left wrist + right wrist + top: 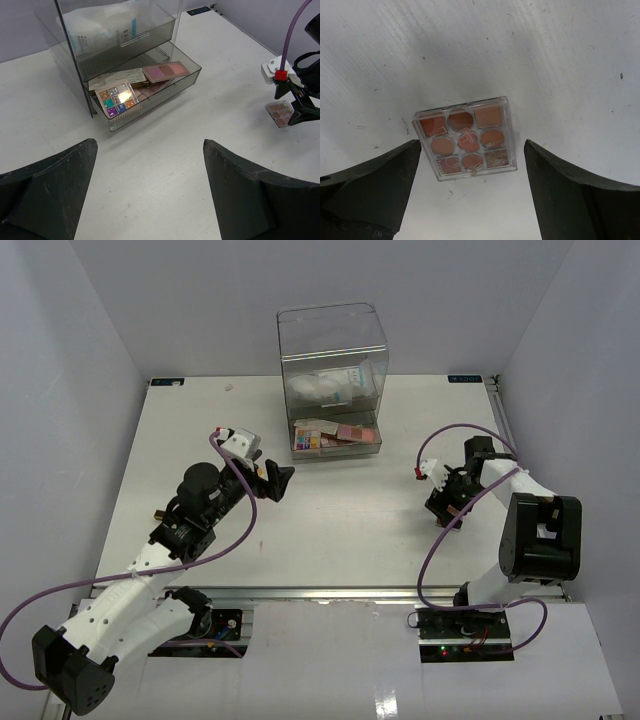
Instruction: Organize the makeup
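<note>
An orange-brown eyeshadow palette [465, 138] in a clear case lies flat on the white table, between the open fingers of my right gripper [472, 143], which hovers just above it without touching. It also shows in the left wrist view [280, 112]. My left gripper [150, 145] is open and empty, high over the table and facing the drawer box [330, 350]. The box's lower drawer [186, 80] is pulled out and holds a colourful glitter palette [116, 98], a pink palette [166, 70] and other flat items. The shut upper drawer holds white items with teal print [100, 32].
The tall clear drawer box stands at the back middle of the table [330, 530]. White walls close in the table on the left, right and back. Purple cables loop from both arms. The right arm [535, 530] sits near the right edge.
</note>
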`<state>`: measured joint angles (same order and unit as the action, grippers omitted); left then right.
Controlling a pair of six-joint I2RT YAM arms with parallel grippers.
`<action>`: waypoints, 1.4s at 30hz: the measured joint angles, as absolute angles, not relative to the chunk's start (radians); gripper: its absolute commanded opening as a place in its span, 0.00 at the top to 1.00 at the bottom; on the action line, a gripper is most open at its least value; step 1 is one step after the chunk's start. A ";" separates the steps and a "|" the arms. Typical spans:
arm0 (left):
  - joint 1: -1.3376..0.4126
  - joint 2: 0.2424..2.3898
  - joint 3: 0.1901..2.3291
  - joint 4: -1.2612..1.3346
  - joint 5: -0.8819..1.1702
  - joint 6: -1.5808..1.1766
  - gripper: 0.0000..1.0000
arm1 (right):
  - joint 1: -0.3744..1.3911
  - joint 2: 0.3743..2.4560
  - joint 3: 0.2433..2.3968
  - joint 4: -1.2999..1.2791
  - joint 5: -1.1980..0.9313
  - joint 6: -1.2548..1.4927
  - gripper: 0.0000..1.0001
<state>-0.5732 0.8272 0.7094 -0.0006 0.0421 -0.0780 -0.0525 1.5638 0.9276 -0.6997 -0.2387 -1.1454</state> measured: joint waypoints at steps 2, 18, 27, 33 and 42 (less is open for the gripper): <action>-0.573 0.827 0.709 -0.001 0.042 -0.078 0.02 | -0.052 1.563 0.926 -0.694 -0.238 -1.145 0.10; -0.573 0.827 0.709 -0.001 0.042 -0.078 0.02 | -0.053 1.546 0.860 -0.623 -0.235 -1.158 0.09; -0.573 0.827 0.709 -0.001 0.041 -0.078 0.02 | -0.053 1.565 0.877 -0.643 -0.240 -1.135 0.61; -0.573 0.827 0.709 -0.001 0.041 -0.078 0.02 | -0.053 1.567 0.886 -0.653 -0.252 -1.106 0.72; -0.573 0.828 0.709 -0.001 0.040 -0.074 0.02 | 0.011 1.519 1.047 -0.761 -0.356 -1.017 0.74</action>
